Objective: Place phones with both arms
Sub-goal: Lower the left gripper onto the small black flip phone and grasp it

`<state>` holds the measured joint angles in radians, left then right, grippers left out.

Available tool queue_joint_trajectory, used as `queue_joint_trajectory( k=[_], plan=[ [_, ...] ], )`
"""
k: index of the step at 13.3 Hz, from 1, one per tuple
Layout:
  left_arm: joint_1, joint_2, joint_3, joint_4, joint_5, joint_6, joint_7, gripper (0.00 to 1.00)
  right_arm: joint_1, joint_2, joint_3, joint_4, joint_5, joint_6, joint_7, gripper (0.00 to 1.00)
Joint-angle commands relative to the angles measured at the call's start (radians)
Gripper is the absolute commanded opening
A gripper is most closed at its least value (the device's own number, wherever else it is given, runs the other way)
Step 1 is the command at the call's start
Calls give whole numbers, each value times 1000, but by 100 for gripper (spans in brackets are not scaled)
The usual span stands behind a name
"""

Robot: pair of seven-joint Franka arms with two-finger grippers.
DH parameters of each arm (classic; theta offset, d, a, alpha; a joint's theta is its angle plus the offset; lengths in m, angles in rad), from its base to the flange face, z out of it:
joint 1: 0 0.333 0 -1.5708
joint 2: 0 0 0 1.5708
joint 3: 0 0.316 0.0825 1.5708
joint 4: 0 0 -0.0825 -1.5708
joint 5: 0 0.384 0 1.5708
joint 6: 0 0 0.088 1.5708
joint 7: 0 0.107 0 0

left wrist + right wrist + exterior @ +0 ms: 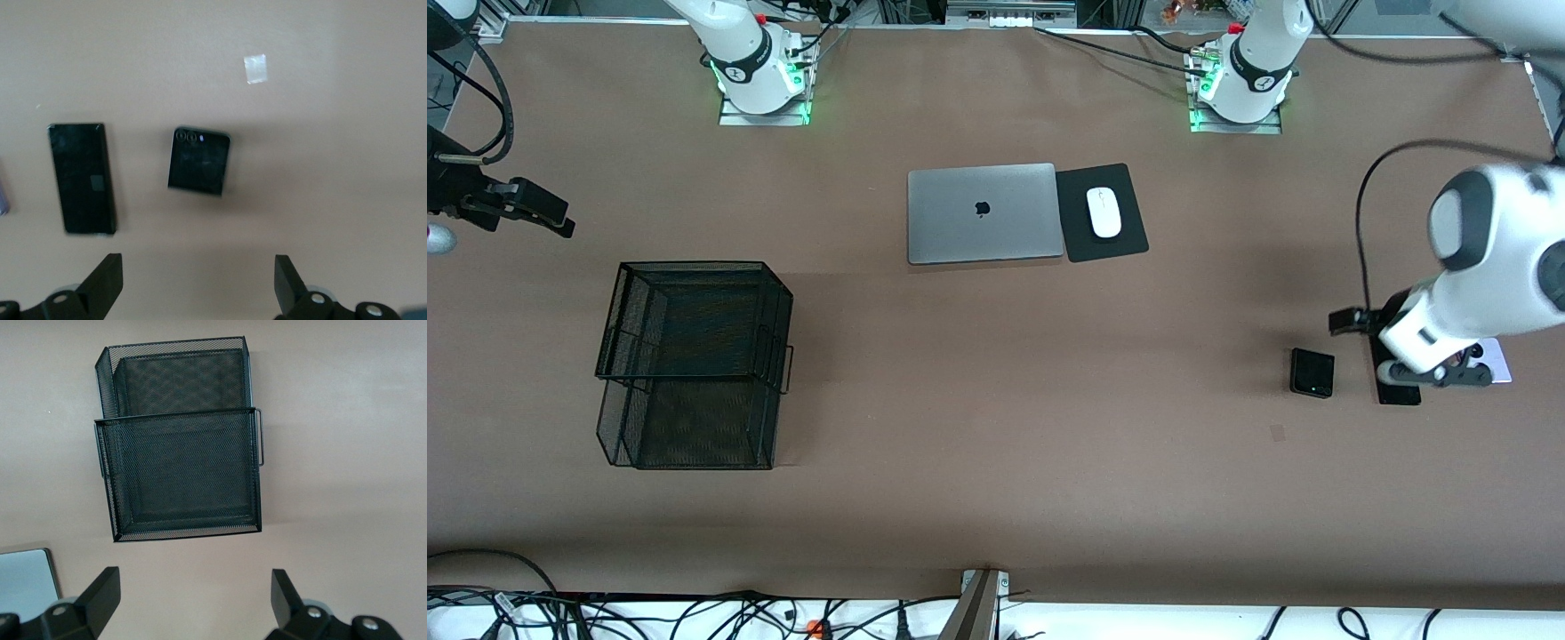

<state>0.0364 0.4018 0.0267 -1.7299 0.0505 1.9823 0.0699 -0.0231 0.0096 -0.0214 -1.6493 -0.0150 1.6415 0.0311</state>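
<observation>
The left pincer [198, 287] is held spread wide over the phones at the left arm's end of the desk [996, 427], nothing gripped or touched. The small squarish black phone [199, 161] is seen beside the long slim black phone [83, 177], apart. The right pincer [193, 600] is spread wide and empty near the black mesh basket [180, 440]. An apple logo is shown on the silver laptop [983, 213].

I see the left end effector [1449, 369] well above the slim phone [1398, 394] and lilac phone [1496, 360], with the square black phone [1312, 372] just beside. The right end effector [538, 212] waits above the worktop [996, 427], near the mesh basket [694, 364].
</observation>
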Motion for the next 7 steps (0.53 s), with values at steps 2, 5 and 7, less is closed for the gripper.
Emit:
queue_joint_trajectory(
  k=[2, 5, 7],
  plan=[
    [16, 87, 1, 10, -3, 84, 45, 100, 5, 1, -6, 8, 17, 1, 6, 100],
    [39, 146, 1, -54, -3, 246, 146, 100, 6, 1, -6, 8, 17, 1, 6, 100],
    [49, 172, 1, -124, -3, 398, 186, 100, 6, 1, -6, 8, 17, 1, 6, 100]
  ],
)
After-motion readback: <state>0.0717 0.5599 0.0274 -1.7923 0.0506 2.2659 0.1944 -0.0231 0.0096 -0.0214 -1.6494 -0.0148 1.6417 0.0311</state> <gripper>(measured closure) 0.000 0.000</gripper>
